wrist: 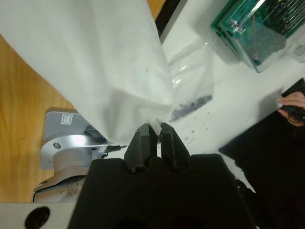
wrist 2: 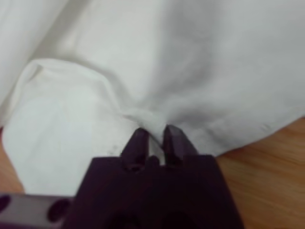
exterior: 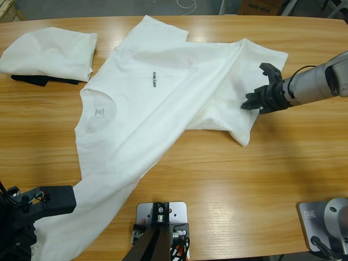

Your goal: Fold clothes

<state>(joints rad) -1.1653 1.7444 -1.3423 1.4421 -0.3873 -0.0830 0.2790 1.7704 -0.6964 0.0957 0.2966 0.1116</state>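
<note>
The right gripper (exterior: 260, 98) is reaching in from the table's right edge — pinching the spread T-shirt (exterior: 163, 103); the left gripper (wrist: 153, 136) is pinching its corner beyond the table's edge.

a white t-shirt (exterior: 163, 103) with small black lettering (exterior: 154, 79) lies on a tan wood-grain table (exterior: 261, 168), by a black gripper (exterior: 254, 98).

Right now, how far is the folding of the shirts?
Two folded T-shirts already lie at the table's far corner. The spread T-shirt is in hand: the left gripper pinches its edge, and the right gripper pinches a part already turned over. The rest of its folds remain.
</note>
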